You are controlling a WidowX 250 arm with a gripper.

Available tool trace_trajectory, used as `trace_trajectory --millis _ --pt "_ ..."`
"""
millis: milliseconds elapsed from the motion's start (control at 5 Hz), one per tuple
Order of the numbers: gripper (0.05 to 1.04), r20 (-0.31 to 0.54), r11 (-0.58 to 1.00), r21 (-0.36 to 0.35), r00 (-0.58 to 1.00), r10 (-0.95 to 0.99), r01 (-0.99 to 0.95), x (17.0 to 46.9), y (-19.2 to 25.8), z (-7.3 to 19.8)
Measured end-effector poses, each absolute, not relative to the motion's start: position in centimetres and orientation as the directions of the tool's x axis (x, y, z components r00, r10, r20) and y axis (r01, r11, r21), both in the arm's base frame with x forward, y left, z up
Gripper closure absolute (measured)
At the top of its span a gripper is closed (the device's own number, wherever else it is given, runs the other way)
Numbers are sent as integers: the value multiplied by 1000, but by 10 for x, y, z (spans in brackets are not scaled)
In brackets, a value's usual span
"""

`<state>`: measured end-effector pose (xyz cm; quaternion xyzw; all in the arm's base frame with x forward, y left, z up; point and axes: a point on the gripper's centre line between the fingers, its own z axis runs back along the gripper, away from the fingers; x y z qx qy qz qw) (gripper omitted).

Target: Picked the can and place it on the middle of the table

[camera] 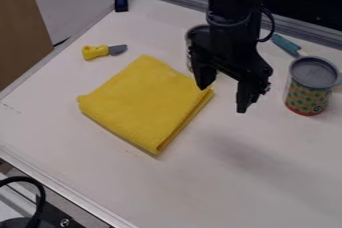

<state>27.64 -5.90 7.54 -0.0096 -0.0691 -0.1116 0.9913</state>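
The black gripper (222,100) hangs over the table, right of the folded yellow cloth, with its two fingers apart and nothing between them. To its right stands an upright can (309,92) with a grey top and a patterned orange, yellow and teal side, not touching the gripper. Behind the gripper is a second, metallic can-like object (190,47), mostly hidden by the arm. The white table (227,182) lies under them.
The yellow cloth (143,102) lies left of the gripper, its right corner close to the left finger. A toy knife (103,51) with a yellow handle is at the upper left. A teal-handled item (286,44) lies behind the patterned can. Metal rails edge the table.
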Motion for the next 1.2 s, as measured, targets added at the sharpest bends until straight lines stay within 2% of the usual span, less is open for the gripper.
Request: trace_trajectory --millis 200,400,800,1200 --pt "86 118 977 -5 970 -211 214 273 -58 69" --pt "86 143 996 3 986 -85 86 280 -45 71" --pt "86 284 963 26 926 251 -269 330 16 89" --pt "86 292 837 -3 800 524 -547 389 71 69"
